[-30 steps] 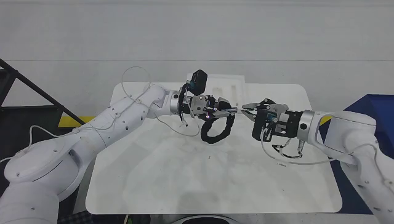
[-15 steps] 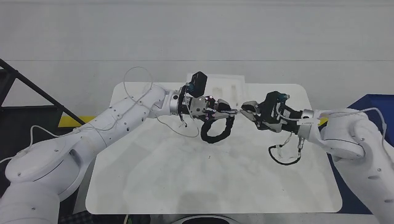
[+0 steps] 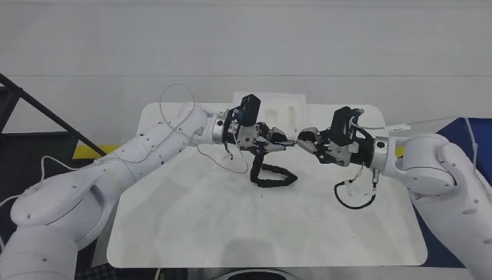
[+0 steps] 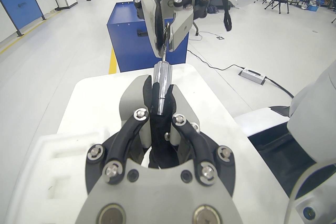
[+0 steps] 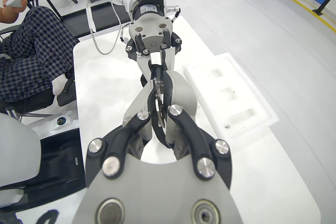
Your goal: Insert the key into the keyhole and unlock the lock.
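Top view gives you the lock's black cable (image 3: 270, 176) hanging below the lock cylinder (image 3: 286, 141). Left wrist view instead shows you the key (image 4: 165, 33) pinched in the right gripper (image 4: 164, 50), tip meeting the cylinder's end. The left gripper (image 4: 160, 89) clamps that cylinder. Count one lock, one key.

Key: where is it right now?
Left wrist view: the key is pinched in the right gripper, its tip at the chrome lock held by the left gripper.
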Tool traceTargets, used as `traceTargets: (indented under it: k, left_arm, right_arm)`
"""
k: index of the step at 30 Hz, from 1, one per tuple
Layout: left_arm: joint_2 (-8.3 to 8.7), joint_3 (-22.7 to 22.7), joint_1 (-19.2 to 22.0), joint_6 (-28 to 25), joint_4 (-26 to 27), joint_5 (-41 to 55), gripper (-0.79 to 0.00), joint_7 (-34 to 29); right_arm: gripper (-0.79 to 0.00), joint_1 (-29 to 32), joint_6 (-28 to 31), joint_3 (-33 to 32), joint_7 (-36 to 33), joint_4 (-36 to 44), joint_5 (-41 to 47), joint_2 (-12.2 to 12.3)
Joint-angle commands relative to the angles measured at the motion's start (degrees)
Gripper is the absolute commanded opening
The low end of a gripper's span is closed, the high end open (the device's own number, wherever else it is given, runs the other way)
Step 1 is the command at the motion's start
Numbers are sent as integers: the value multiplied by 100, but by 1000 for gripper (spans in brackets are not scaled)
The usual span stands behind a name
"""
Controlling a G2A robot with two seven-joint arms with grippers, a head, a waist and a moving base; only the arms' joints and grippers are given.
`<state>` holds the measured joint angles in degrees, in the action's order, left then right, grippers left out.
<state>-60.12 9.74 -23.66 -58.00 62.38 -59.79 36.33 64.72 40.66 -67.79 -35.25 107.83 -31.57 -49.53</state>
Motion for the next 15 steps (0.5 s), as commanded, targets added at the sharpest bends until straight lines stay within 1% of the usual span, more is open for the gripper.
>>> traceTargets:
  k: [1,3,6,9,11,15]
  left_arm:
    - [-12,0,-61,0,-71,-229,-785,-226]
    - [-19,0,-165,0,-114,-327,-785,-476]
    - [-23,0,-363,0,-33,-359,-785,-917]
    - [-6,0,-553,0,80,-258,-785,-1522]
    - [6,0,-670,0,126,-153,-785,-2112]
    - [8,0,-867,0,258,456,-785,-3289]
  right_arm:
    - [0,19,75,-111,-38,46,-176,22]
    - [0,75,172,-243,-134,91,-315,55]
    - [0,210,312,-491,-239,177,-447,111]
    - [0,379,386,-768,-400,276,-518,172]
    - [0,492,431,-945,-496,356,-510,210]
    - [0,672,511,-1223,-645,507,-490,271]
